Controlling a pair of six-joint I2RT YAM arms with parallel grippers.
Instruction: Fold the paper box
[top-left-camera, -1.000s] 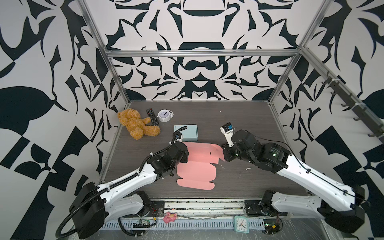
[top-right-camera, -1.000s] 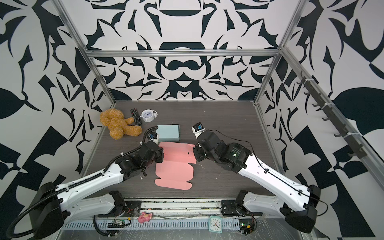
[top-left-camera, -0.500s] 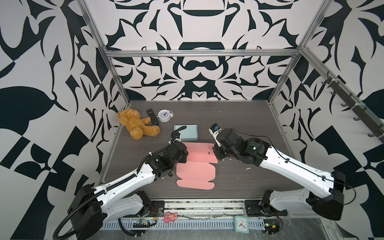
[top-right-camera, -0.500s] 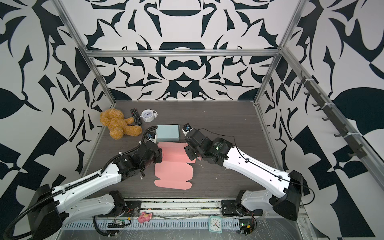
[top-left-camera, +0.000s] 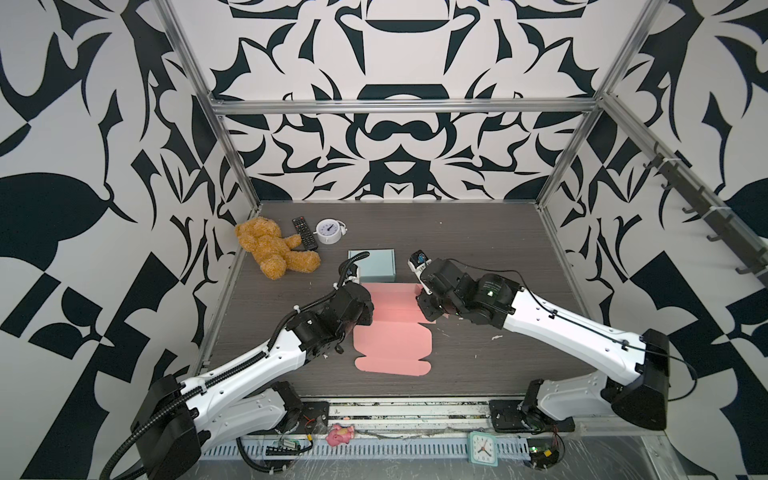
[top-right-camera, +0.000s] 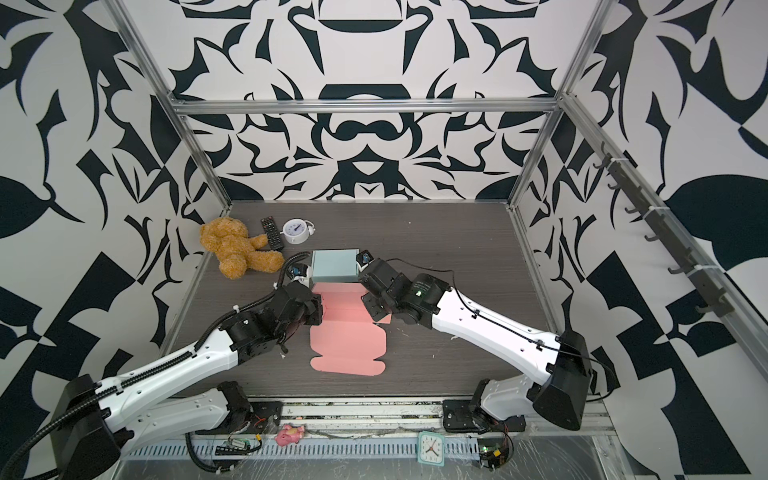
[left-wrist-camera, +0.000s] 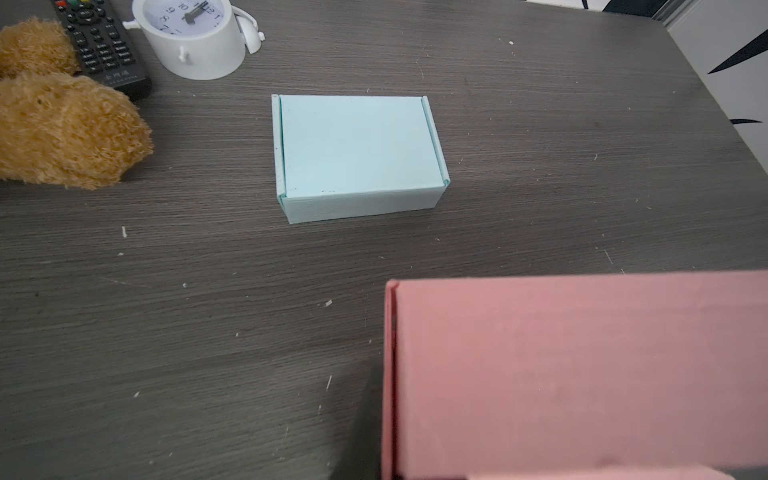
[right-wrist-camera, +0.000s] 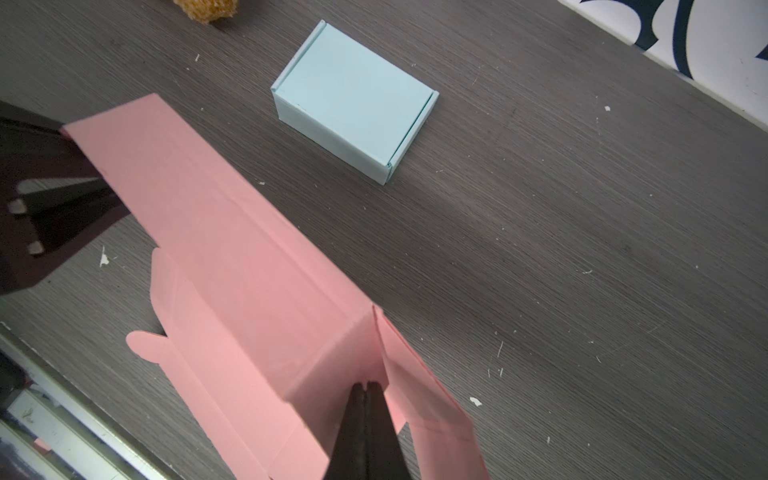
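Note:
The pink paper box (top-left-camera: 392, 345) lies mostly flat in mid-table, and its far strip stands up as a low wall (right-wrist-camera: 232, 232). My right gripper (right-wrist-camera: 365, 388) is shut with nothing between its fingers, its tips pushed into the inner right corner of that wall beside a half-raised side flap (right-wrist-camera: 419, 399). My left gripper (top-left-camera: 368, 309) is against the wall's left end and shows as a dark body (right-wrist-camera: 41, 199) in the right wrist view. In the left wrist view the pink wall (left-wrist-camera: 582, 374) hides its fingers. In both top views the arms flank the pink box (top-right-camera: 347, 345).
A finished light blue box (top-left-camera: 376, 266) sits just behind the pink sheet. A teddy bear (top-left-camera: 272, 249), a black remote (top-left-camera: 303, 232) and a white alarm clock (top-left-camera: 328, 230) lie at the back left. The cage walls border the table.
My right gripper has moved left, from the box's outer right flap into the right corner, and that flap now stands partly up. The left gripper has barely shifted.

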